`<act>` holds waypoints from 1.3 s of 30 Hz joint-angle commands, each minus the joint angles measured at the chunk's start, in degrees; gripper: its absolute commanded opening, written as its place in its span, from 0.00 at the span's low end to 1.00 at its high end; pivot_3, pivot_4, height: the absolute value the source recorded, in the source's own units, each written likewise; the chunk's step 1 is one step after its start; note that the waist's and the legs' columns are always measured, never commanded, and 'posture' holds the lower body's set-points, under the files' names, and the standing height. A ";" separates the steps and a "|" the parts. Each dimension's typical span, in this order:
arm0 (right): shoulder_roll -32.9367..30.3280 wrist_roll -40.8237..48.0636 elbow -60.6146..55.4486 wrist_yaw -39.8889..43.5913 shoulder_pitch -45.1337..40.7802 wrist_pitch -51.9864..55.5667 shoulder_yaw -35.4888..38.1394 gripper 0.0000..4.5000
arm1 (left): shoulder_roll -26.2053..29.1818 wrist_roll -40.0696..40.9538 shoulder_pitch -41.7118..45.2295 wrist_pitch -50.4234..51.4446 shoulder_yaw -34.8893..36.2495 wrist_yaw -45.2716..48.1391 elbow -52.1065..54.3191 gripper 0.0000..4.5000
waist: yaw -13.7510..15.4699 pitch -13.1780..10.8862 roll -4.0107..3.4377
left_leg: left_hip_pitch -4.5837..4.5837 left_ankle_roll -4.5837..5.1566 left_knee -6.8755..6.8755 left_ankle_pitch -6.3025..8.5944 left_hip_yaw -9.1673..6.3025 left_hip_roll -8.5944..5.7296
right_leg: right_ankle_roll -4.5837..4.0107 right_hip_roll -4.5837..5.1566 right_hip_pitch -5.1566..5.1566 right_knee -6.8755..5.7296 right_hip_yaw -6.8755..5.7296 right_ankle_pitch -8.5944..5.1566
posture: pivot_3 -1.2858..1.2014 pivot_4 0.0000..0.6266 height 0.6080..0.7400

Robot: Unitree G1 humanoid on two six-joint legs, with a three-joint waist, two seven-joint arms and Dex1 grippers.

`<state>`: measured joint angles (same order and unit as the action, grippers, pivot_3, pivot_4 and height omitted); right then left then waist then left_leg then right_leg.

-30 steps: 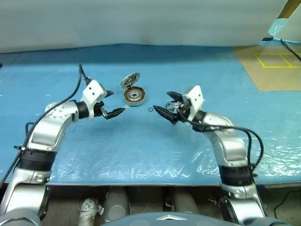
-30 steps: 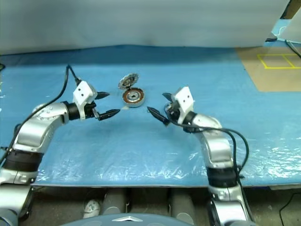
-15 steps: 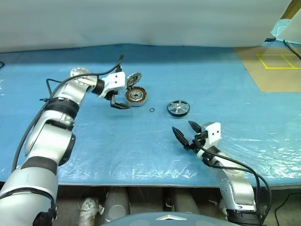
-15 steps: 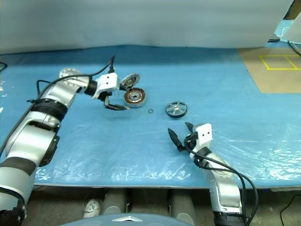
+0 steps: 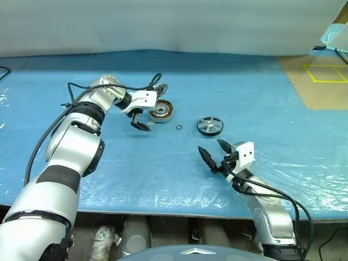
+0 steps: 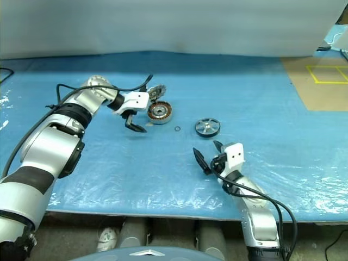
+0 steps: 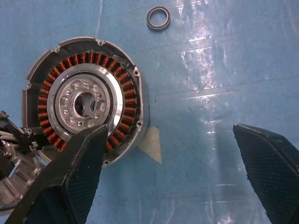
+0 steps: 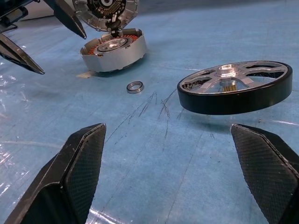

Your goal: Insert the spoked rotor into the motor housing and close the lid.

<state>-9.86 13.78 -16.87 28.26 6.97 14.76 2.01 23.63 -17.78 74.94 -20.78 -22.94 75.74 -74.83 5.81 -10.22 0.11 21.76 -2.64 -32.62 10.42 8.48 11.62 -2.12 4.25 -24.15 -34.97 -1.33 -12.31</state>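
our left gripper (image 5: 140,122) hung with its jaws spread wide and empty just beside the motor housing (image 5: 161,110), and our right gripper (image 5: 213,154) sat low over the blue sheet (image 5: 261,98), jaws equally wide, holding nothing, near the spoked rotor (image 5: 210,125) but apart from it. we judged the task barely begun: the rotor lay flat on the sheet, well apart from the housing, and the lid (image 8: 106,9) stood tilted up at the housing's far rim, so insertion and closing were both left. the housing was a shallow grey metal puck with a ring of copper-orange windings round a bright drilled centre; the rotor was a flat wheel, black-rimmed with silvery spokes and hub; a tiny thin metal ring (image 5: 178,128) lay between them on the glossy, crinkled plastic.
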 commanded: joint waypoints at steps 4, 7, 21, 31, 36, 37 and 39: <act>-0.38 1.53 -4.48 -1.32 0.90 0.27 -0.79 0.98 | -1.51 -2.32 3.44 -0.88 0.53 -3.32 -0.40 1.00 | 0.04 0.00 0.01 | -0.01 0.00 0.00 0.00 -0.01 0.00 | 0.00 0.01 0.02 0.01 -0.01 0.00 | 0.52 0.24 1.00; -0.44 1.66 -4.57 -1.51 1.32 0.19 -0.88 0.98 | -2.01 -2.95 3.64 -0.80 0.56 -3.97 -0.63 1.00 | -0.01 -0.01 0.01 | -0.01 0.00 0.01 0.00 -0.01 0.00 | 0.00 0.00 0.02 0.01 -0.01 0.00 | 0.52 0.24 1.00; -0.51 1.48 -1.87 -1.37 3.14 -3.34 -0.54 0.98 | -4.48 -6.99 2.48 1.50 -0.05 -7.27 -1.90 1.00 | 0.09 -0.02 0.03 | 0.00 0.01 0.07 0.00 -0.02 0.00 | 0.02 0.01 0.04 0.12 -0.05 0.01 | 0.52 0.24 1.00; -0.83 1.72 -3.73 -2.83 2.45 -1.75 -0.88 0.98 | -4.52 -10.37 1.33 3.57 -1.81 -8.26 -2.62 1.00 | 0.11 -0.02 0.03 | -0.04 0.01 0.12 0.00 -0.03 -0.02 | 0.01 0.02 0.09 0.17 -0.06 0.01 | 0.52 0.24 1.00; -1.11 1.71 -3.60 -2.84 2.40 -1.78 -1.05 1.00 | -4.97 -10.69 0.93 4.68 -1.48 -10.92 -2.82 0.92 | 0.10 -0.02 0.03 | -0.09 0.01 0.12 0.00 -0.03 -0.02 | 0.01 0.03 0.13 0.17 -0.06 0.01 | 0.52 0.24 1.00; -1.15 1.70 -3.55 -2.84 2.38 -1.78 -1.09 1.00 | -5.07 -10.73 0.88 4.82 -1.45 -11.57 -2.85 0.87 | 0.10 -0.02 0.03 | -0.09 0.01 0.12 0.00 -0.03 -0.02 | 0.01 0.03 0.13 0.18 -0.06 0.01 | 0.52 0.24 1.00; -1.25 1.63 -3.41 -2.84 2.31 -1.87 -1.13 1.00 | -5.41 -10.91 0.79 5.19 -1.52 -12.87 -2.94 0.73 | 0.10 -0.02 0.03 | -0.09 0.01 0.13 0.00 -0.03 -0.02 | 0.01 0.03 0.14 0.18 -0.06 0.01 | 0.52 0.24 1.00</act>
<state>-10.89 14.28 -17.78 25.39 9.63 13.21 1.15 18.31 -27.73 76.18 -16.23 -24.18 63.54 -77.32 5.91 -10.23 0.13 21.65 -2.63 -32.48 10.42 8.45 11.60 -2.11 4.27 -24.01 -34.79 -1.38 -12.30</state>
